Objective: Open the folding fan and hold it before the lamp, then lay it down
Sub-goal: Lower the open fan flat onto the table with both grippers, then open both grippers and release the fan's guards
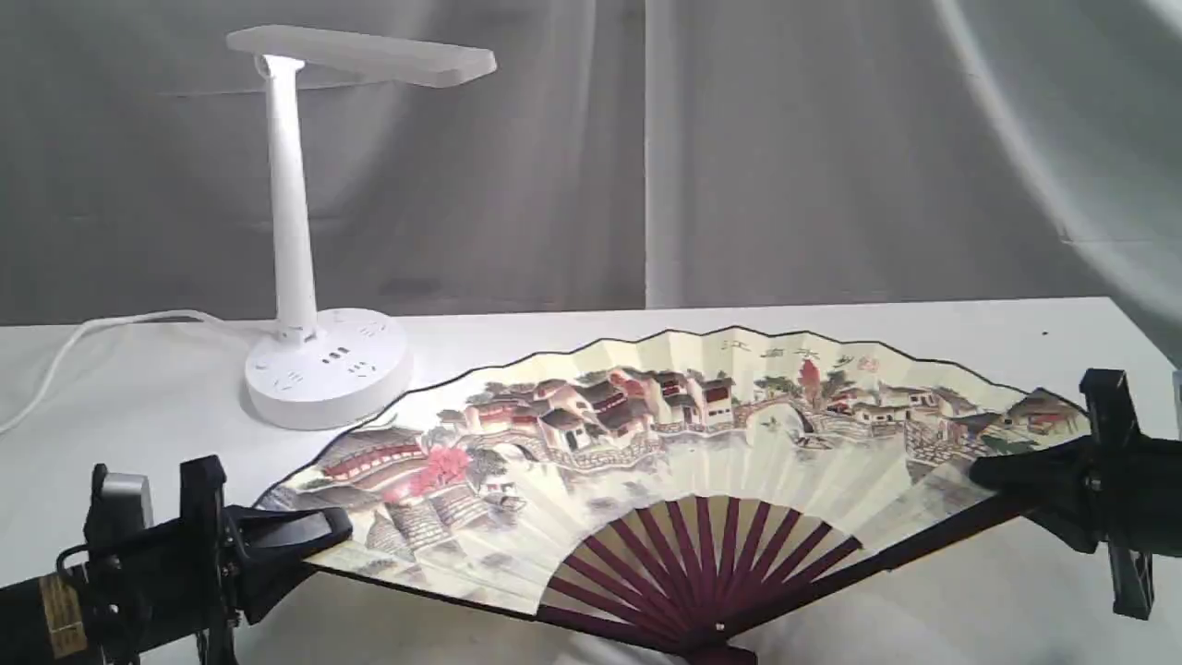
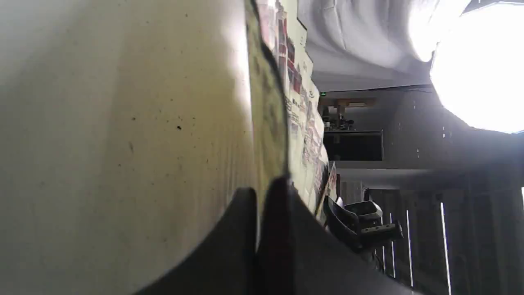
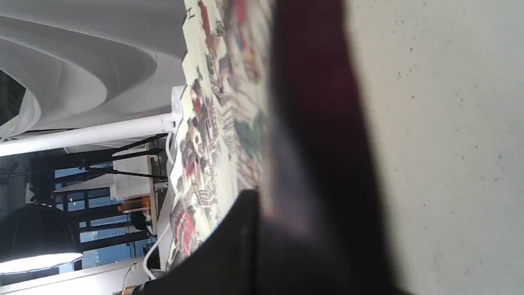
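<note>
Fan (image 1: 693, 443) is lying spread open low at the bench (image 1: 554, 337) beside the lamp (image 1: 291, 222), left gripper (image 1: 323, 531) and right gripper (image 1: 993, 471) each clamping an end rib, likely the stiff hold sparing light, tearable paper.

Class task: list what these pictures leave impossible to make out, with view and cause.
- Exterior view: the pivot end of the folding fan is cut by the bottom edge.
- Exterior view: the writing on its leaf is too small to read.
- Exterior view: the cord of the lamp leaves the left edge, plug unseen.
- Right wrist view: a blurred rib hides where the right gripper's jaws meet.
- Left wrist view: a bright light's glare whites out its surroundings.
</note>
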